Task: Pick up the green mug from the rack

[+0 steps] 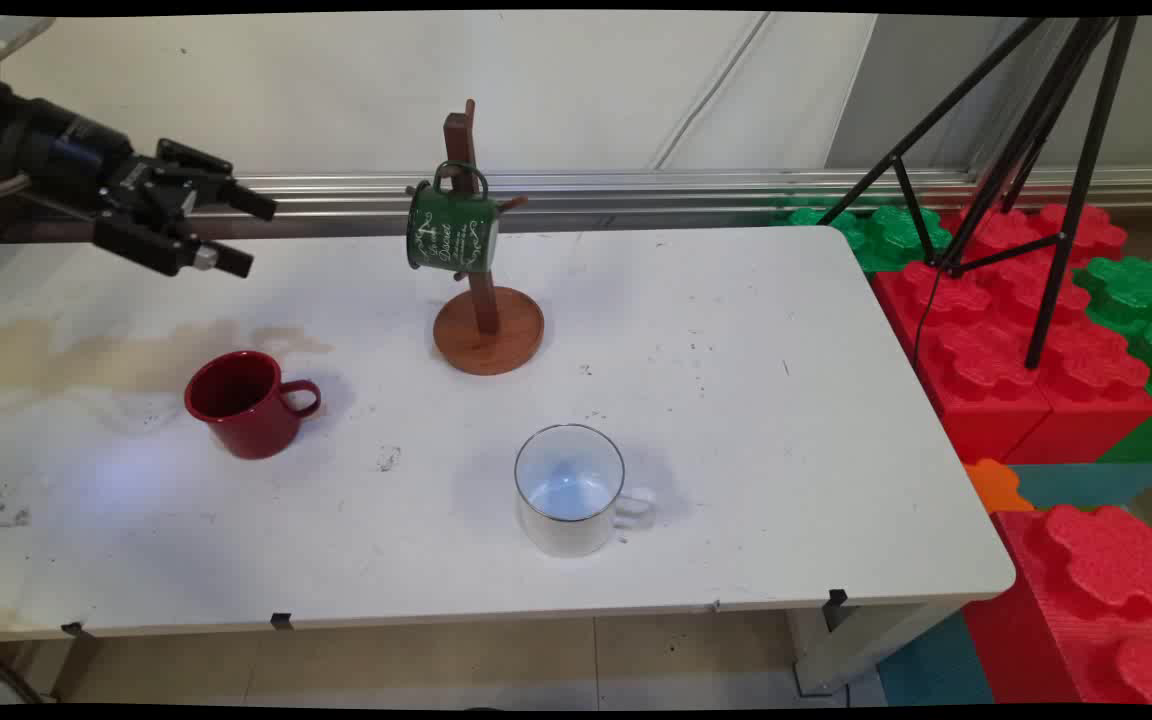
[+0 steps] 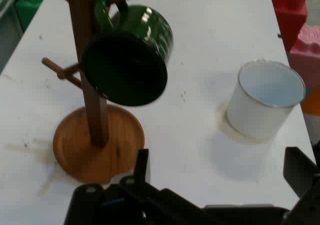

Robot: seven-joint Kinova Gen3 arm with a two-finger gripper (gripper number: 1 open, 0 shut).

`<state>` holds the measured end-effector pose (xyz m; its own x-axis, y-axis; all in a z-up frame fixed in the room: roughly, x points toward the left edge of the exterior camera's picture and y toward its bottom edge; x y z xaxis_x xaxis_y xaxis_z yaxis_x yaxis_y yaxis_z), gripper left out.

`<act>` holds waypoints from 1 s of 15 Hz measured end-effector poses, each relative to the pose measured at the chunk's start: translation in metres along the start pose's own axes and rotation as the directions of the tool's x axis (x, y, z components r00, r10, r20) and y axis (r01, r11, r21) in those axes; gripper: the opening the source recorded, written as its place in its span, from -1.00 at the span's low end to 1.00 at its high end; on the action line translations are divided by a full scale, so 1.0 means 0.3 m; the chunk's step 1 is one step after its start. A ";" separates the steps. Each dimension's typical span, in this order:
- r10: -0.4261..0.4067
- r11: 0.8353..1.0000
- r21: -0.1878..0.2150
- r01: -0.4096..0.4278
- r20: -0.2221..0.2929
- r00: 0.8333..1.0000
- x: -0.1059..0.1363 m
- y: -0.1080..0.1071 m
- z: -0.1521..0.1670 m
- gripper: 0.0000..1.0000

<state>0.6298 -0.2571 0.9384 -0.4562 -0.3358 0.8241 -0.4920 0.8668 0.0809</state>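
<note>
Three mugs share the white surface [image 1: 756, 420] with one wooden mug tree. At the far left of the main view the black pincer [image 1: 254, 233] hangs in the air above the surface, pointing to the right, toward the tree. Its two fingers [image 1: 248, 202] stand well apart, so it is wide open, and nothing is between them.

Below it and a little to the right, the red mug [image 1: 244, 402] stands upright on the surface, mouth up, with its handle turned to the right. It is glossy and dark inside.

Next comes the mug tree [image 1: 484, 305], a brown upright post on a round wooden base, near the back edge. The green mug [image 1: 452, 230] hangs by its handle from a peg near the top of the post. Its long axis is tilted, and in the hand view its dark mouth [image 2: 125, 69] faces the camera, down and toward the left side of the surface. It is shiny green with pale lettering on its side.

Further right and nearer to the front edge, the white mug [image 1: 570, 490] stands upright, mouth up, with a thin dark rim and its handle to the right. It is well apart from the tree and from the red mug.
</note>
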 end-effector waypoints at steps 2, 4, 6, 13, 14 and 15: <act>-0.007 1.000 0.003 0.007 -0.020 1.000 0.015 -0.013 0.023 1.00; -0.013 1.000 0.004 0.013 -0.034 0.999 0.025 -0.024 0.045 1.00; -0.018 1.000 0.004 0.018 -0.047 0.999 0.034 -0.034 0.068 1.00; -0.045 0.999 -0.005 0.045 -0.092 0.995 0.051 -0.077 0.176 1.00; -0.052 0.999 -0.006 0.051 -0.098 0.994 0.050 -0.084 0.193 1.00; -0.055 0.998 -0.008 0.055 -0.101 0.993 0.050 -0.089 0.205 1.00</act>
<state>0.5905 -0.3080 0.9141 -0.3508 -0.3442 0.8709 -0.5103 0.8500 0.1304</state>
